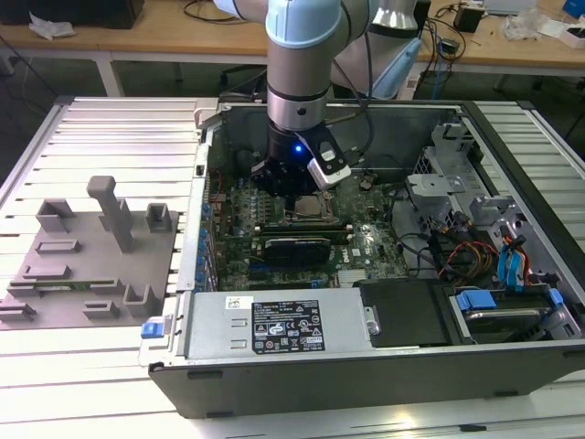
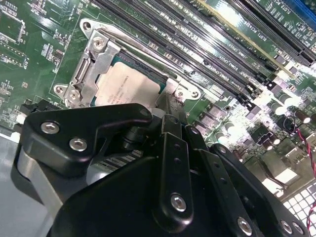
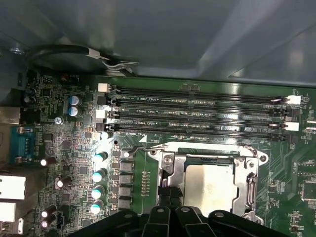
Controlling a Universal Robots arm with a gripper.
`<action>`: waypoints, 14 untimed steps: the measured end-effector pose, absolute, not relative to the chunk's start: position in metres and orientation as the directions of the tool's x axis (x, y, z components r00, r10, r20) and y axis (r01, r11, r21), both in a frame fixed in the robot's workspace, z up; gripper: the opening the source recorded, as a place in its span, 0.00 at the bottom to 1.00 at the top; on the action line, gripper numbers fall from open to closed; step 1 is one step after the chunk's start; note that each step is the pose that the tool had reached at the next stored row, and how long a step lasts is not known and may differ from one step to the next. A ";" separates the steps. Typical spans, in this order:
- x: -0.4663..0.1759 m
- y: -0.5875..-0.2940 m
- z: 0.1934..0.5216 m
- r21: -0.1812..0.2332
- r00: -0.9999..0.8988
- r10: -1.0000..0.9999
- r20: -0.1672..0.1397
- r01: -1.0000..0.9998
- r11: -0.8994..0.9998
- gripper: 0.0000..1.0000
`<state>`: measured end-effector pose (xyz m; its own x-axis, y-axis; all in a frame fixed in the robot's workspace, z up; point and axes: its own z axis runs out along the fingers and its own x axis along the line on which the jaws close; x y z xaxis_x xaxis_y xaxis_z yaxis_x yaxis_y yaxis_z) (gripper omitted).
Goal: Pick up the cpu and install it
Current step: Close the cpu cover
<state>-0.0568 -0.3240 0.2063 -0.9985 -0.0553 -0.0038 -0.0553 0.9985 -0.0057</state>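
Pincer [image 2: 167, 106] near cpu [image 3: 212, 185] in socket [image 3: 250, 183]; exterior view adds fixture blocks [image 1: 91, 251].

This is a robotics lab or an electronics workshop. An open computer case [image 1: 384, 380] lies on a ribbed metal table [image 1: 110, 137]. Behind the case stand wooden workbenches [image 1: 174, 41] with loose cables [image 1: 208, 13]. On the exterior view's left of the case is a grey fixture plate [image 1: 64, 274], and a robot arm [image 1: 306, 64] reaches down into the case.
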 end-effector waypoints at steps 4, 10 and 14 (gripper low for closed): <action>-0.057 -0.324 0.206 -0.005 -0.998 -0.055 -0.004 -0.055 0.998 0.11; -0.057 -0.324 0.204 -0.006 -0.998 -0.055 -0.004 -0.055 0.998 0.11; -0.057 -0.324 0.204 -0.006 -0.998 -0.055 -0.004 -0.055 0.998 0.11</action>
